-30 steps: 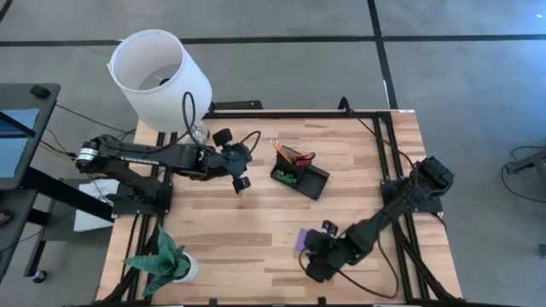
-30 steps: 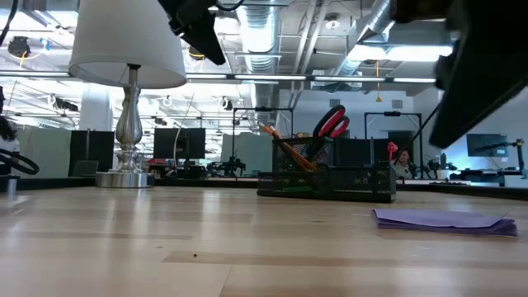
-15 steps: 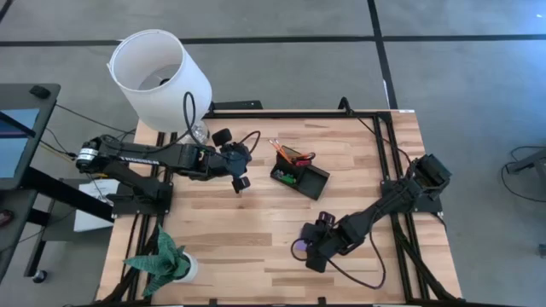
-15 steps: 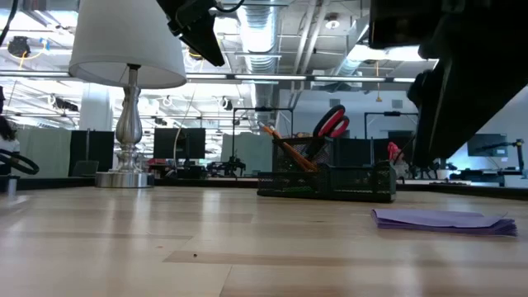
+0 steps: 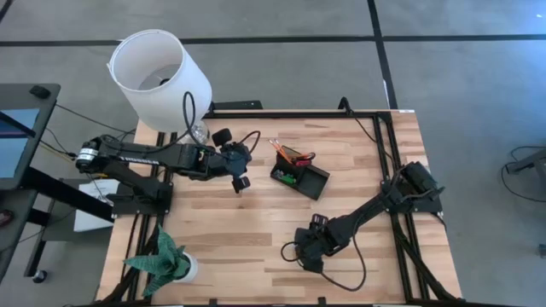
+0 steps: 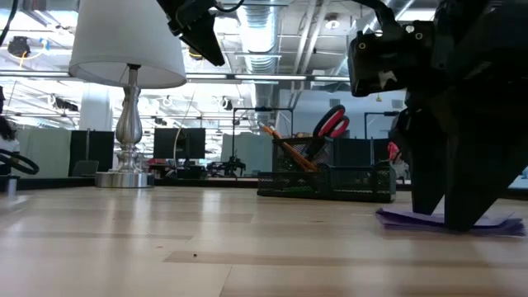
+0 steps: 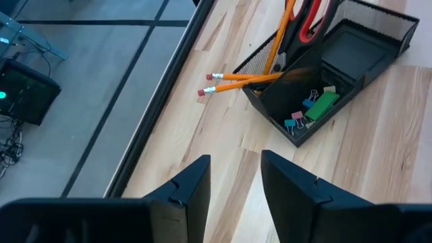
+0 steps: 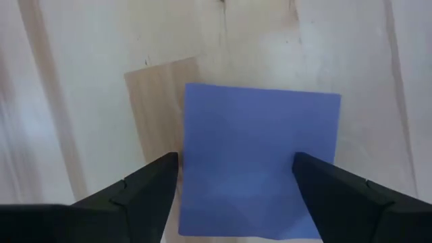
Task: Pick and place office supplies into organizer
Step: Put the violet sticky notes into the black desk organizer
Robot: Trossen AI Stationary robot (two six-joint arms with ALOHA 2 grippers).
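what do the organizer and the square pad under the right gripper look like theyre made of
Organizer: seemingly black metal mesh, matte; fine grid walls show in the left wrist view. Note pad: likely paper, matte, flat, with crisp square corners and an even bluish-purple face. It lies between the open fingers of the right gripper. Table: light wood planks with visible grain.

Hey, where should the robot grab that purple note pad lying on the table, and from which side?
From straight above, pinching two opposite edges: the purple note pad lies flat and thin on the table, so only its edges offer purchase. The right gripper, open, already straddles it.
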